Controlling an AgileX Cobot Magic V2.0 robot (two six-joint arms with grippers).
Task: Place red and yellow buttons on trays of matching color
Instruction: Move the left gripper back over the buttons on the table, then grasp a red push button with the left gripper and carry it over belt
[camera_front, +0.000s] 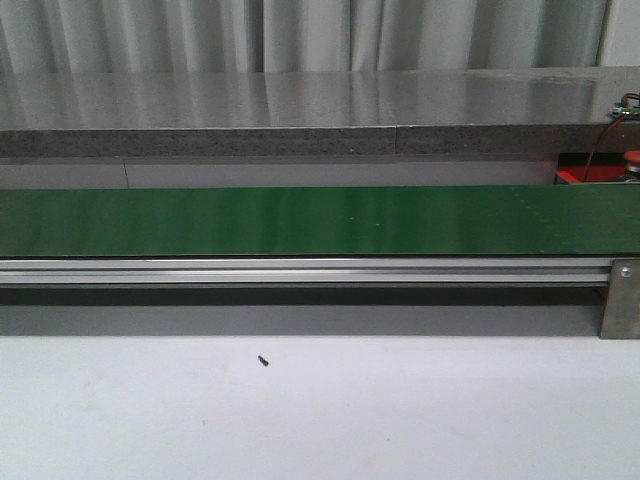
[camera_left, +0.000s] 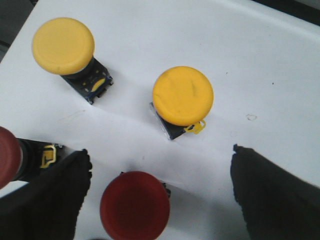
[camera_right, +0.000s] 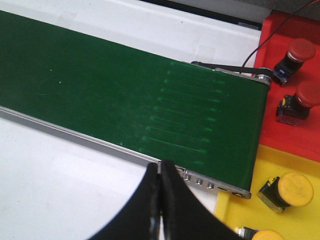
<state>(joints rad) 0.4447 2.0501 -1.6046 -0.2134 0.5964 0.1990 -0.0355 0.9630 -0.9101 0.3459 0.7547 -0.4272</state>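
Observation:
In the left wrist view my left gripper (camera_left: 160, 152) is open over a white surface, its dark fingers (camera_left: 55, 195) wide apart. A red button (camera_left: 134, 205) stands between them, nearer one finger and touching neither. A second red button (camera_left: 7, 157) shows at the frame edge, and two yellow buttons (camera_left: 63, 45) (camera_left: 182, 95) stand beyond. My right gripper (camera_right: 160, 172) is shut and empty by the belt's end. The red tray (camera_right: 300, 137) holds two red buttons (camera_right: 302, 49) (camera_right: 309, 95). The yellow tray (camera_right: 240, 210) holds two yellow buttons (camera_right: 294, 186) (camera_right: 267, 235).
The long green belt (camera_front: 300, 220) runs across the front view on a metal rail (camera_front: 300, 270). The red tray (camera_front: 590, 174) peeks out behind its right end, with a thin dark wire (camera_front: 600, 140) above it. A grey ledge (camera_front: 300, 110) lies behind. Neither arm shows in the front view.

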